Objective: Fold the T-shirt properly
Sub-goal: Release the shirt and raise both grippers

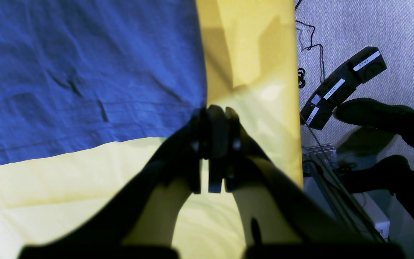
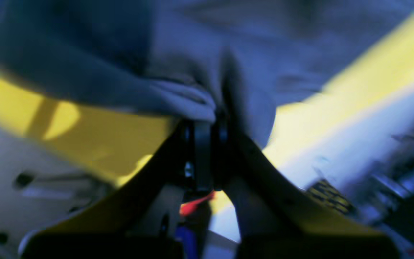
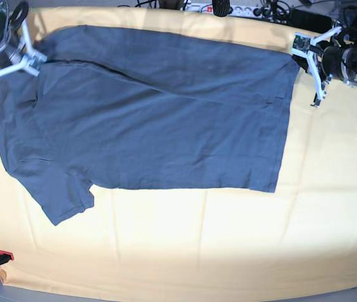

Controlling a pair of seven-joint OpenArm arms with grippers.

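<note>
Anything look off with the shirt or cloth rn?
Nothing spilled or damaged that I can see. The T-shirt looks askew: one sleeve pokes out at the base view's lower left, past the hem line, and the upper layer sags in a slanting fold. Probably just mid-fold. The yellow cloth looks fairly flat.

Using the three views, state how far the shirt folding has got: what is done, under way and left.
Done: the T-shirt has one long edge folded over, lying unevenly across it.
In hand: the left gripper and right gripper each pinch the cloth at opposite ends of that fold.
Left: a sleeve sticks out near the right arm, so tucking and further folding likely remain.
</note>
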